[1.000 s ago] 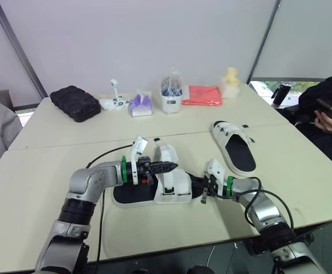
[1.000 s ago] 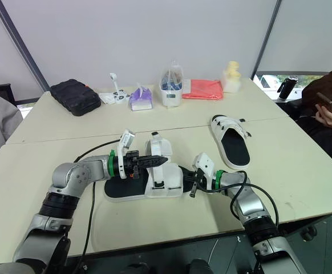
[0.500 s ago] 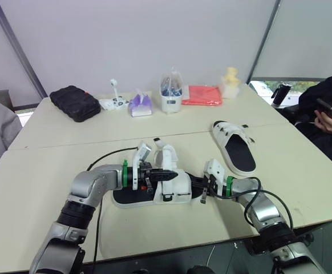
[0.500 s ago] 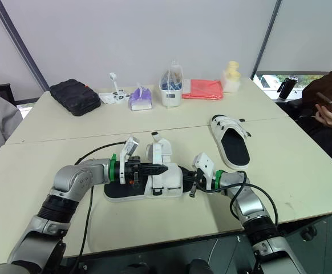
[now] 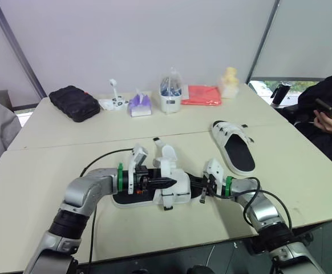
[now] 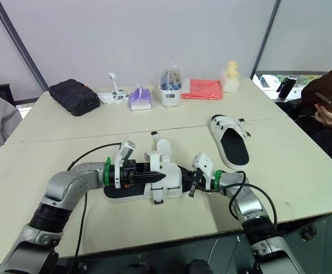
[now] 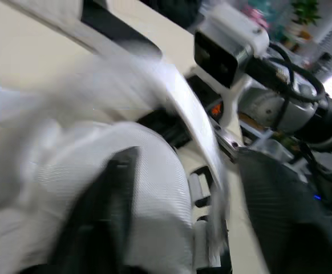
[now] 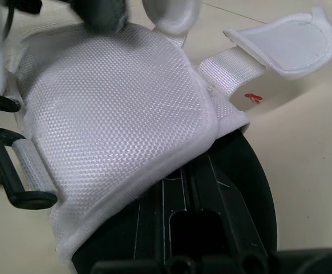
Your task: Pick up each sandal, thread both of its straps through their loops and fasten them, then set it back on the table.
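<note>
Keeping our right gripper (image 5: 197, 187) clamped on the toe of the near sandal (image 5: 125, 198), flat on the table (image 5: 52, 171), we should feed its strap (image 8: 280, 45) squarely through the loop (image 8: 9, 171); whether our left gripper (image 5: 166, 182) grips anything we cannot tell

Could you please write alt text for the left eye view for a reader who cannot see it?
Both arms meet at a white sandal lying on the near part of the table, its straps loose: the left gripper at its upper, the right gripper at its toe end. A second sandal lies farther right.
</note>
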